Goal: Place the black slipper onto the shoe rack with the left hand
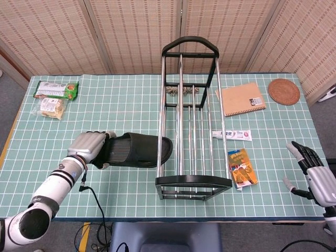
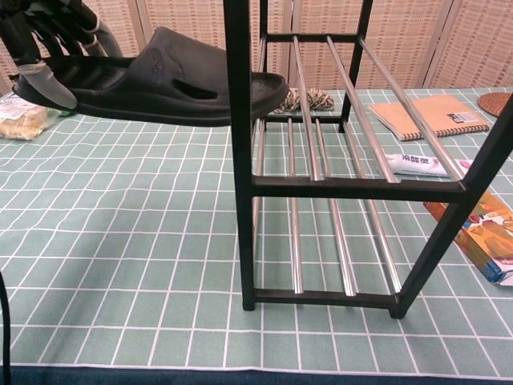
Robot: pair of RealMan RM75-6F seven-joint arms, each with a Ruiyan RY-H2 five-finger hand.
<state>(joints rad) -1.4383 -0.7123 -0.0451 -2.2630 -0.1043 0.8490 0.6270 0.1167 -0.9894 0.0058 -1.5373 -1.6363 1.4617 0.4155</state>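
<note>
My left hand [image 1: 90, 147] [image 2: 48, 48] grips the heel end of the black slipper [image 1: 137, 150] [image 2: 172, 80] and holds it level above the table. The slipper's toe reaches the left side of the black and chrome shoe rack [image 1: 189, 115] [image 2: 321, 160]; in the chest view the toe passes behind the rack's front left post, above the upper rails. My right hand [image 1: 315, 176] hangs open at the table's front right corner, holding nothing.
Snack packets [image 1: 55, 97] lie at the back left. A notebook [image 1: 242, 98], a round woven coaster [image 1: 284, 91], a toothpaste tube [image 1: 231, 135] and an orange packet [image 1: 242, 168] lie right of the rack. A small braided thing [image 2: 298, 99] sits behind the rack. A cable [image 1: 97, 202] trails from my left arm.
</note>
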